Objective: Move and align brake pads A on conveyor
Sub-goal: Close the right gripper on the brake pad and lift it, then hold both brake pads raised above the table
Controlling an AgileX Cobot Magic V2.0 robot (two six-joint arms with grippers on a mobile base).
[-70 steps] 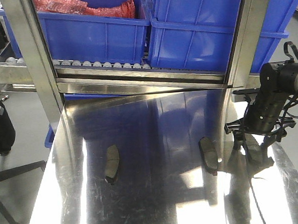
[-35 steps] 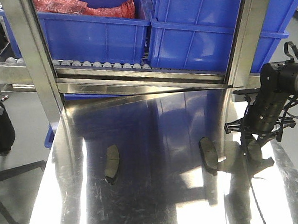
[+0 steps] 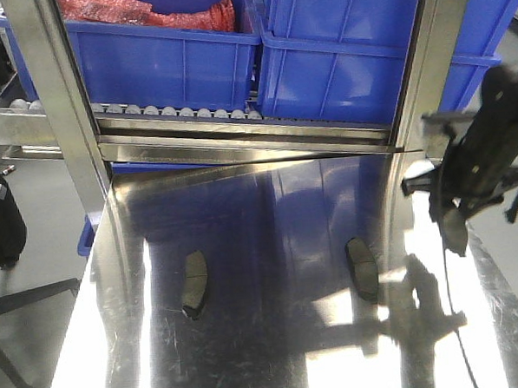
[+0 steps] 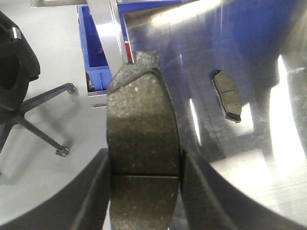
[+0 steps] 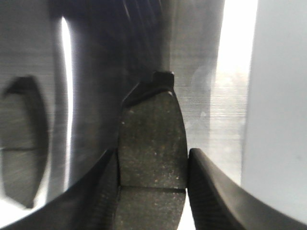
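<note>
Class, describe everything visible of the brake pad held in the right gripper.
The brake pad is a curved oblong with a speckled grey-brown friction face, a thin centre groove and a black backing plate ending in a small tab. It is pinched at its sides by the right gripper, tab pointing away, above the shiny steel tabletop.

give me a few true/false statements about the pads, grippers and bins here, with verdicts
1. A loose pad and a second loose pad lie flat on the steel tabletop. True.
2. The right gripper is empty. False: it is shut on the right-held pad.
3. The left gripper clamps the left-held pad. True.
4. The blue bins stand on the tabletop. False: they sit on the roller rack beyond it.
</note>
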